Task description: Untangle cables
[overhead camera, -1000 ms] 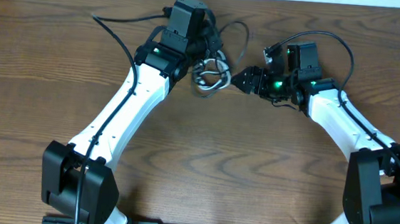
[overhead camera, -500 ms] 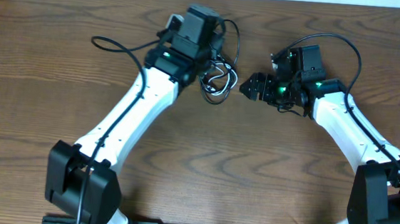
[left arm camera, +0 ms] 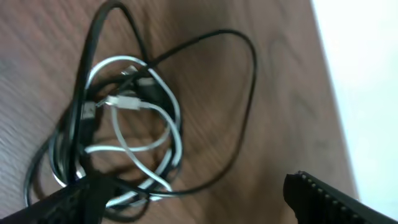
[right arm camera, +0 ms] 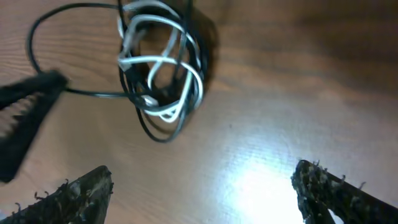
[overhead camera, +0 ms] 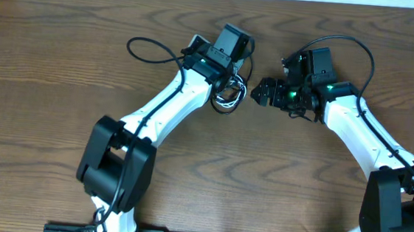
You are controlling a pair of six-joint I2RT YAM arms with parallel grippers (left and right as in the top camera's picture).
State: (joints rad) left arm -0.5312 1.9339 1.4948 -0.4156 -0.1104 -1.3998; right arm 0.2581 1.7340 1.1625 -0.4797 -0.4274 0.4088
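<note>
Both hands stand apart and empty, left hand and right hand, beside the coiled black cable and white cable on the worktop — pinching both cords together would likely tighten the tangle.

The tangle holds two cables: one thin black cord and one thin white cord, wound together in a single heap. One small white plug end shows in the left wrist view; any other plug ends are too blurred to count. There are two white robot arms with black joints, the left arm and the right arm. Each carries one black two-finger gripper, the left gripper and the right gripper, making four fingers. There is one brown wood-grain table.
</note>
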